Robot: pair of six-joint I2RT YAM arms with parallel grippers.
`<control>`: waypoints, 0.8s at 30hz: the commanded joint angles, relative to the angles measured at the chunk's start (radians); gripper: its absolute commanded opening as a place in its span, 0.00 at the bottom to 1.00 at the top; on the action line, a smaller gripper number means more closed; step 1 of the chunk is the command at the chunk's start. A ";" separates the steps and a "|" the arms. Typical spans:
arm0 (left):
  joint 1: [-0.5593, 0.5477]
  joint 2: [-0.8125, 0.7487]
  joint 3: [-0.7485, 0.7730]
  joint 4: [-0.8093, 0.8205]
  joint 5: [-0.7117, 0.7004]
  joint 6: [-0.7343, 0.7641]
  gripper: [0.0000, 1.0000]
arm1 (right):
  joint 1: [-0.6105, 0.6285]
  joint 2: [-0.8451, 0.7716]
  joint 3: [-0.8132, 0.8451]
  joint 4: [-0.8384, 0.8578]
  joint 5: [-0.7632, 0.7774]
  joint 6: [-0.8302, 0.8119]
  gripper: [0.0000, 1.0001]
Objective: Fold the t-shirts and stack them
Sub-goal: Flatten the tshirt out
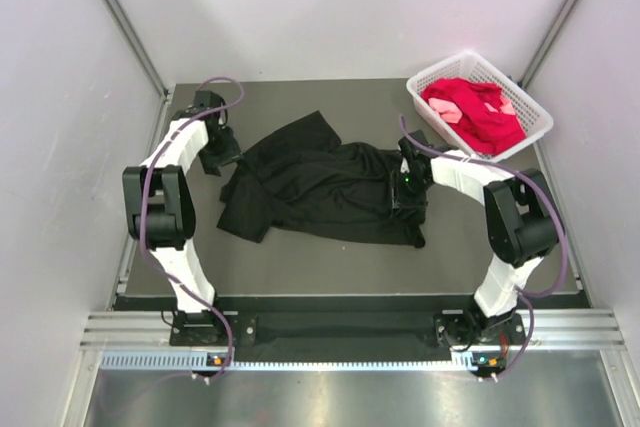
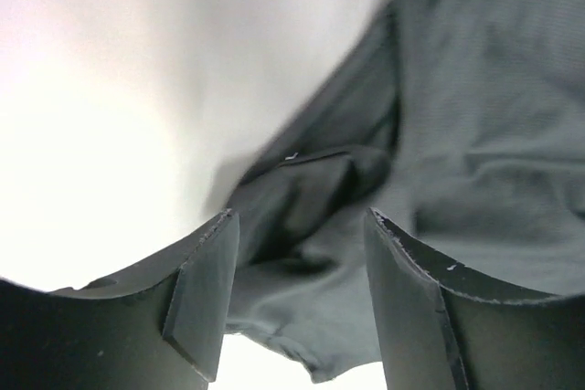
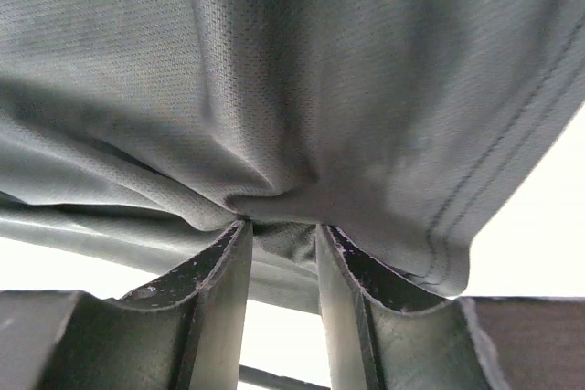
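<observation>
"The large plain black soft-fabric t-shirt (image 1: 320,182), where does it lie?"

"Crumpled across the middle of the dark flat bench (image 1: 300,272). It reaches from near the left edge to about two-thirds of the way across, with one flap pointing toward the far edge."

"And the left claw (image 1: 222,152)?"

"It is at the shirt's left end, nearer the far left corner than the near one. In its wrist view the two dark fingers (image 2: 206,299) stand wide apart. A fold of the black cloth (image 2: 475,134) lies in the gap and beyond it, but neither finger presses on it. The claw holds nothing."

"The right claw (image 1: 408,192)?"

"It is on the shirt's right part, toward the right edge. Its wrist view shows the fingers (image 3: 219,289) drawn close, with only a narrow slot between them. A pinch of the black cloth (image 3: 320,89) is caught at the tips. The fabric puckers into creases that run out from that spot. A double-stitched hem (image 3: 475,207) runs down the right of that view."

"Is the cloth lifted off the bench there?"

"I cannot tell."

"Where are the other shirts?"

"The bright red t-shirt (image 1: 485,112) and some pale pink fabric (image 1: 447,113) are heaped together, unfolded. They are in the white plastic lattice basket (image 1: 432,78) at the far right corner, apart from the black one."
</observation>
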 commanded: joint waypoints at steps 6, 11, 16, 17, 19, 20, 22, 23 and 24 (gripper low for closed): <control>0.111 -0.410 -0.379 0.064 0.088 -0.117 0.38 | -0.001 -0.201 -0.010 -0.043 -0.009 -0.079 0.35; 0.176 -0.427 -0.537 0.097 0.269 -0.108 0.38 | 0.013 -0.315 -0.071 -0.059 -0.064 -0.093 0.35; 0.246 -0.329 -0.530 0.106 0.351 -0.088 0.37 | 0.013 -0.405 -0.126 -0.068 -0.095 -0.108 0.35; 0.252 -0.315 -0.522 0.103 0.336 -0.056 0.37 | 0.014 -0.411 -0.134 -0.067 -0.096 -0.110 0.35; 0.256 -0.272 -0.476 0.063 0.317 -0.007 0.40 | 0.013 -0.427 -0.146 -0.073 -0.096 -0.119 0.35; 0.256 -0.260 -0.462 0.057 0.305 0.009 0.47 | 0.013 -0.428 -0.149 -0.071 -0.096 -0.122 0.35; 0.254 -0.236 -0.444 0.048 0.256 0.047 0.54 | 0.013 -0.439 -0.160 -0.065 -0.098 -0.124 0.35; 0.256 -0.231 -0.441 0.045 0.244 0.058 0.56 | 0.013 -0.441 -0.163 -0.057 -0.100 -0.124 0.35; 0.254 -0.222 -0.439 0.049 0.230 0.070 0.56 | 0.013 -0.441 -0.166 -0.053 -0.101 -0.122 0.35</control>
